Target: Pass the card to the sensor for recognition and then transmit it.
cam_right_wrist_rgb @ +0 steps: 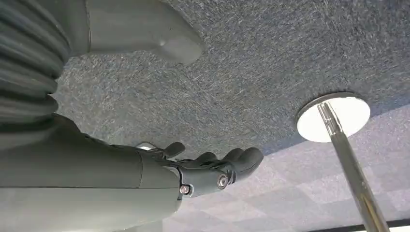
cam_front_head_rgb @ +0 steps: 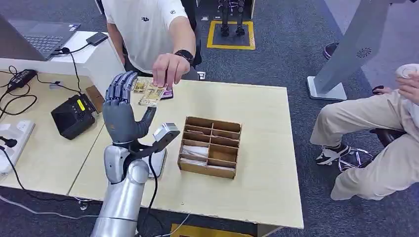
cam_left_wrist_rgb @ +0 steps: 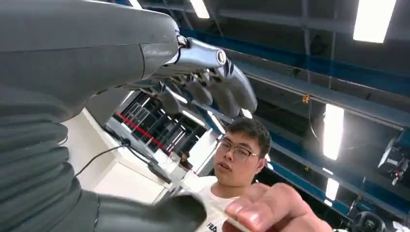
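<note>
Spanning most of the head view, the pale wooden table [cam_front_head_rgb: 257, 192] carries a brown cardboard divider box [cam_front_head_rgb: 211, 146] near its middle, well in from every edge; some of its compartments hold white folded paper or cards, mainly on the side toward the left hand, and the rest look bare. Beside the box lies a small white device. At the table's far edge, a person in a white shirt [cam_front_head_rgb: 143, 27] reaches in, and the person's hand [cam_front_head_rgb: 169, 69] pinches the yellowish printed card [cam_front_head_rgb: 151, 94], which is held well above the table near the robot's left hand, with a similar card beside it. The robot's left hand [cam_front_head_rgb: 122, 111] is raised upright with fingers together and half-curled and its thumb close to the card; whether it touches is unclear. The right hand [cam_right_wrist_rgb: 212, 169] hangs over grey carpet, fingers loosely curled, holding nothing. A black boxy device [cam_front_head_rgb: 73, 116] sits on the adjoining desk.
</note>
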Robot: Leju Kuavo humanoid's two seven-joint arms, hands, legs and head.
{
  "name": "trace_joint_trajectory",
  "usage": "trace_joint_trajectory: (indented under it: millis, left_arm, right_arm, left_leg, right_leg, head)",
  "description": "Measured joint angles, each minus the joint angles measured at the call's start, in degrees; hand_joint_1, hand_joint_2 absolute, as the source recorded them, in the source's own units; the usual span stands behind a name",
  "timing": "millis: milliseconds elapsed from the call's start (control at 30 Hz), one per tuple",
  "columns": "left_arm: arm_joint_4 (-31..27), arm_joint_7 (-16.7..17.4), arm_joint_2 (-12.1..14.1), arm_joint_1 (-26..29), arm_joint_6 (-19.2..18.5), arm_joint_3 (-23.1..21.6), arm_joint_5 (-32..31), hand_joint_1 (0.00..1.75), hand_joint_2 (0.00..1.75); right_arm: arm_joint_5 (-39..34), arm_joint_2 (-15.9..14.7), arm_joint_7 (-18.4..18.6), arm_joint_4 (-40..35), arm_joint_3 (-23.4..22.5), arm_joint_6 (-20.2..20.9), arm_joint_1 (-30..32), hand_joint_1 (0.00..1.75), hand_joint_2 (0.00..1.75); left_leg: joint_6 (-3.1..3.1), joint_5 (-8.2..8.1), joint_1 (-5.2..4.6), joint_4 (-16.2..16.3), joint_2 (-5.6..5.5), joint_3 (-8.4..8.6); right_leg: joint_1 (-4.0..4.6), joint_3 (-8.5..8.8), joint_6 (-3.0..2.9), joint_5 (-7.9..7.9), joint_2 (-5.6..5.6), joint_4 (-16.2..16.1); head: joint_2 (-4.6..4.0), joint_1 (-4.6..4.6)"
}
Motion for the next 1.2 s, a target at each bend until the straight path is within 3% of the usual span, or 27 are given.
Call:
trace_joint_trajectory:
  millis: [233,767,967,1200]
  left_arm:
    - [-0.9,-1.4,0.0,0.0,0.0,0.0,3.0,1.75,1.75]
    - [-3.3,-3.1,-0.1,0.3,0.0,1.5,3.7,1.75,1.75]
    - [-6.0,-3.2,0.1,1.3,0.0,5.1,0.0,1.75,1.75]
    - [-8.3,-5.5,0.2,3.1,0.0,12.0,0.5,1.75,1.75]
  right_arm:
    - [-0.4,0.0,-0.2,0.2,0.0,0.0,0.0,0.0,1.75]
    - [-3.1,-0.1,-1.3,0.9,0.0,0.0,-0.1,0.0,1.75]
    - [-4.0,-0.1,-0.8,0.9,0.0,0.0,-0.1,0.0,1.75]
    - [-5.1,-0.1,0.0,0.9,0.0,0.0,-0.1,0.0,1.75]
  left_leg:
    - [0.0,0.0,0.0,0.0,0.0,-0.01]
    - [0.0,0.01,0.0,0.0,-0.02,-0.03]
    - [0.0,0.0,0.0,0.0,-0.01,-0.04]
    - [0.0,0.0,0.01,0.0,-0.01,-0.04]
  right_leg:
    - [0.0,0.0,0.0,0.0,-0.01,0.0]
    - [0.0,0.01,0.0,0.0,-0.03,0.0]
    - [0.0,0.01,-0.01,-0.01,-0.03,0.0]
    - [0.01,0.01,-0.01,-0.01,-0.03,0.0]
  head:
    - [0.0,0.0]
    - [0.0,0.0]
    - [0.0,0.0]
    - [0.0,0.0]
